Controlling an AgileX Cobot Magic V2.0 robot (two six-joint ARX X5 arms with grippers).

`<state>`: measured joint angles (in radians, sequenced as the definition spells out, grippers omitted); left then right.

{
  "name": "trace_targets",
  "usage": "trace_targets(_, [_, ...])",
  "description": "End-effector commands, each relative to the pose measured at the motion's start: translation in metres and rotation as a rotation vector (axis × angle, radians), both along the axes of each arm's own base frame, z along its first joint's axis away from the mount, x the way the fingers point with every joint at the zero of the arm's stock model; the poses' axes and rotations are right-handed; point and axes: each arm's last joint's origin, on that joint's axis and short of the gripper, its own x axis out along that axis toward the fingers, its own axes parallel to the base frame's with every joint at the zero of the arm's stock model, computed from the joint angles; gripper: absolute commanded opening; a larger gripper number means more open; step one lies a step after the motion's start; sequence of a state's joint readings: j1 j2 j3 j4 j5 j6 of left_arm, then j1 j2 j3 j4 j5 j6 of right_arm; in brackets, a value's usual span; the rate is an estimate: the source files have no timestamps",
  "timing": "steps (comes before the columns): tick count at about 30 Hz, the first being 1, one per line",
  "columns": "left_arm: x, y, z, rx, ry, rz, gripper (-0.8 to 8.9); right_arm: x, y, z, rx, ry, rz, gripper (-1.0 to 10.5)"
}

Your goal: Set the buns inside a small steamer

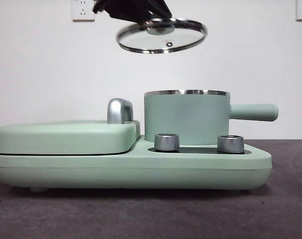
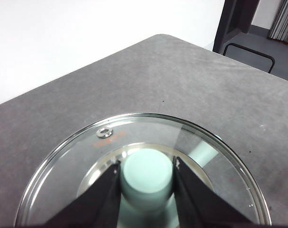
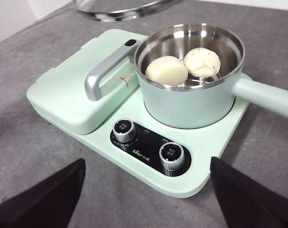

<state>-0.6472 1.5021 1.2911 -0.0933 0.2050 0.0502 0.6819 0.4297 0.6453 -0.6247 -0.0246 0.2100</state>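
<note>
Two buns lie side by side inside the small steamer (image 3: 191, 102): a smooth cream one (image 3: 166, 70) and a flecked one (image 3: 202, 61). The steamer, a mint-green pot (image 1: 185, 119) with a steel rim and a straight side handle (image 1: 252, 112), stands uncovered on the cooker base. Its glass lid (image 1: 161, 36) hangs tilted in the air above the pot. My left gripper (image 1: 155, 21) (image 2: 147, 175) is shut on the lid's green knob (image 2: 147, 173). My right gripper (image 3: 147, 161) stands open and empty, back from the front of the cooker.
The mint-green cooker base (image 1: 141, 169) carries two steel dials (image 1: 166, 142) (image 1: 230, 144) in front of the pot. Beside the pot lies a flat griddle cover (image 1: 66, 137) with a chrome handle (image 1: 119, 110). Grey table (image 2: 181, 80) runs to an edge, beyond which stands dark furniture.
</note>
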Motion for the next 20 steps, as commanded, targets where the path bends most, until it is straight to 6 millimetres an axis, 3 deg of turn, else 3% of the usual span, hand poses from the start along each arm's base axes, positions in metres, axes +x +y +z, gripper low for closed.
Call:
trace_targets(1, [0.006, -0.011, 0.002, -0.001, -0.079, -0.025, 0.08, -0.001, 0.001, 0.004, 0.023, -0.003, 0.0, 4.2])
trace_targets(9, [0.025, -0.026, -0.019, -0.002, -0.114, -0.032, 0.08, -0.001, 0.001, 0.004, 0.024, -0.003, 0.0, 4.2])
trace_targets(20, [0.031, -0.047, -0.048, 0.033, -0.071, -0.074, 0.08, 0.0, 0.001, 0.004, 0.019, 0.0, -0.005, 4.1])
